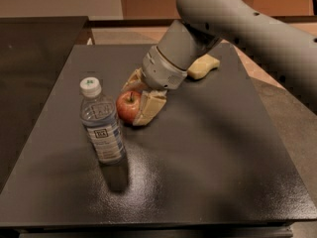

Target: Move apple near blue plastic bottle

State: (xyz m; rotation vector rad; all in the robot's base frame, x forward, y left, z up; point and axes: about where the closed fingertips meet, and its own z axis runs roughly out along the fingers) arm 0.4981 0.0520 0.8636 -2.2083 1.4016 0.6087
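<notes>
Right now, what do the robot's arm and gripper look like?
The arm is a thick, smooth, matte grey tube with small dark dots along it, ending in a rounded grey wrist cuff. The gripper, down at the apple, has two blocky cream-tan fingers. No cables show.

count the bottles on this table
1: the blue plastic bottle stands upright at front left of the table, beside the apple gripped in the hand. None appears hidden.

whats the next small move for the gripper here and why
Probably open the gripper and let go: the apple, clasped between its fingers, looks to be down at the table and sits close beside the bottle, not touching it.
</notes>
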